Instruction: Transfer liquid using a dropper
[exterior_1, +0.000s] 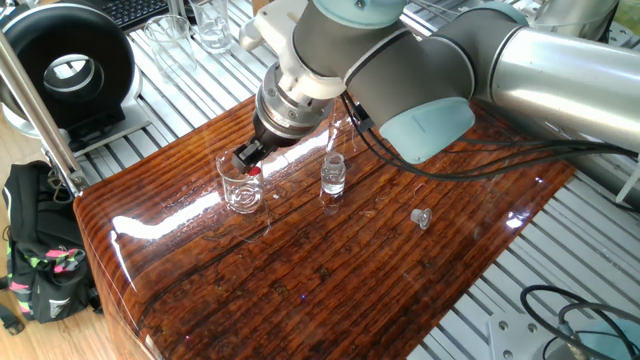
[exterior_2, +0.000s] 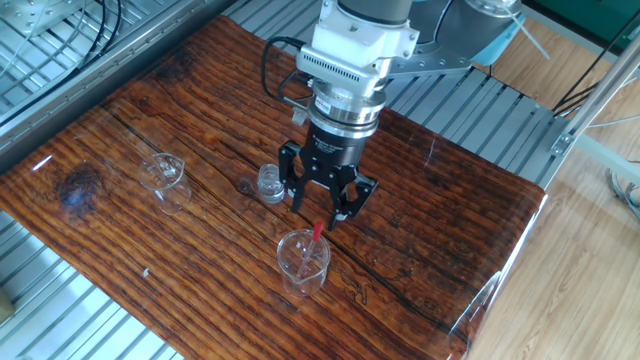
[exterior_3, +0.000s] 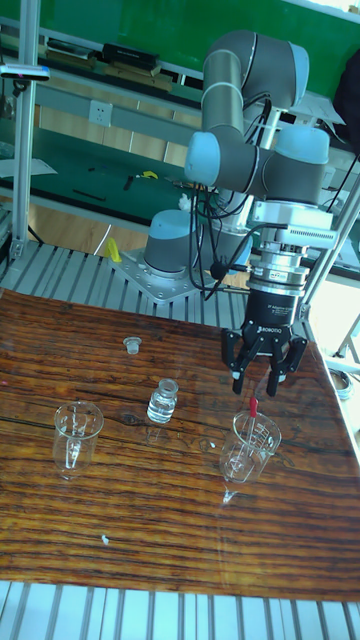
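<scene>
The dropper (exterior_2: 316, 240) stands tilted in a clear beaker (exterior_2: 303, 265), its red bulb (exterior_3: 253, 407) poking above the rim. In the one fixed view the bulb (exterior_1: 255, 171) shows at the beaker (exterior_1: 241, 187) mouth. My gripper (exterior_2: 324, 212) hangs open just above the bulb, one finger to either side and nothing held. The tall fixed view shows the gripper (exterior_3: 263, 382) straight over the beaker (exterior_3: 249, 446). A small clear vial (exterior_2: 269, 183) stands next to it. I can make out clear liquid in the vial.
A second beaker (exterior_2: 165, 178) stands on the left side of the wooden tabletop (exterior_2: 430, 250) in the tall fixed view. A small loose cap (exterior_1: 421, 217) lies near the vial (exterior_1: 333, 177). A tall glass cylinder (exterior_1: 343, 108) rises behind the arm. More glassware (exterior_1: 212, 22) and a black fan (exterior_1: 68, 70) stand off the board.
</scene>
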